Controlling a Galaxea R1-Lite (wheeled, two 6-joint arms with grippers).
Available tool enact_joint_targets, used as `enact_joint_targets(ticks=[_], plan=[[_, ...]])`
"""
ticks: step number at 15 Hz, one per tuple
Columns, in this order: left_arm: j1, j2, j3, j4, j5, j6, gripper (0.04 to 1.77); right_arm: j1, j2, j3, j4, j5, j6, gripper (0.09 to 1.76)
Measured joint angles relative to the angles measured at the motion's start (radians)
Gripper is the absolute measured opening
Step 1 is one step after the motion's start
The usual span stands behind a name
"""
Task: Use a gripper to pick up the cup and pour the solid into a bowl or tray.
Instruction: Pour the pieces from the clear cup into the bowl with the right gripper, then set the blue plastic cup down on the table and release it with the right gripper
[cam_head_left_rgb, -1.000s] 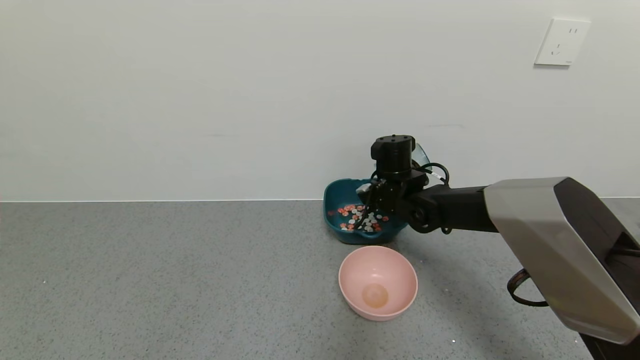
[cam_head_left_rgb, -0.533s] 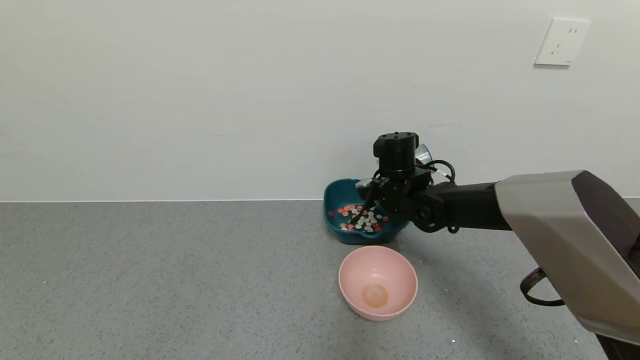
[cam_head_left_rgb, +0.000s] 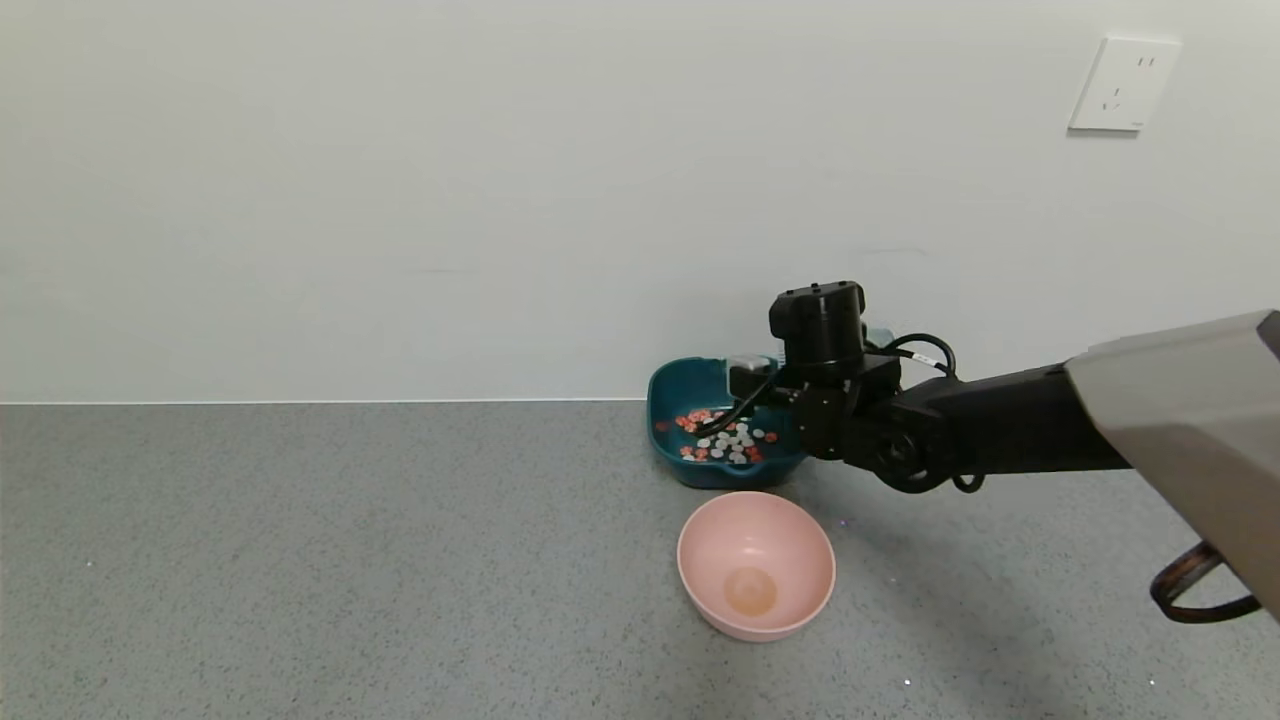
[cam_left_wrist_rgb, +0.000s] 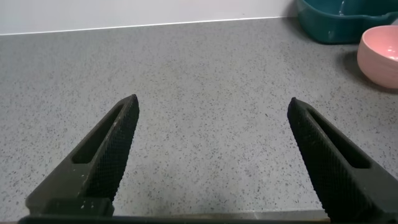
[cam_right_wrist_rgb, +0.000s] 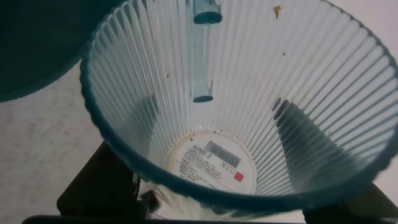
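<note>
The teal dish (cam_head_left_rgb: 662, 402) stands at the wall and holds the orange-red and white solid (cam_head_left_rgb: 722, 438). My right gripper (cam_head_left_rgb: 824, 338) hovers over the dish's right edge, shut on the blue-green ribbed cup (cam_head_left_rgb: 879, 336), which is mostly hidden behind the wrist. In the right wrist view the cup (cam_right_wrist_rgb: 236, 93) fills the frame and is empty, with a label on its bottom. The right gripper (cam_right_wrist_rgb: 217, 134) has its fingers (cam_right_wrist_rgb: 306, 143) against the outside of the cup wall, showing dark through it. A corner of the dish (cam_right_wrist_rgb: 37, 50) shows beside the cup. My left gripper (cam_left_wrist_rgb: 211, 109) is open over bare table.
A round pink bowl (cam_head_left_rgb: 756, 563) stands empty in front of the dish; it also shows in the left wrist view (cam_left_wrist_rgb: 380, 55), with the dish (cam_left_wrist_rgb: 339, 25) behind it. A white wall with a socket (cam_head_left_rgb: 1124, 84) closes off the back of the grey table.
My right arm has shifted right with the cup, away from the middle of the dish. The pieces in the dish lie as before.
</note>
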Motion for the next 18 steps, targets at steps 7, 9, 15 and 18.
enact_joint_targets(ticks=[7,9,15,18], plan=[[0.000,0.000,0.000,0.000,0.000,0.000,1.72,-0.030,-0.164,0.263,-0.009,0.046,0.493,1.38],[0.000,0.000,0.000,0.000,0.000,0.000,1.72,-0.054,-0.200,0.332,-0.005,0.082,0.639,1.38],[0.000,0.000,0.000,0.000,0.000,0.000,1.72,-0.090,-0.294,0.506,-0.020,0.227,1.098,1.38],[0.000,0.000,0.000,0.000,0.000,0.000,1.72,-0.092,-0.342,0.544,-0.033,0.279,1.256,1.38]])
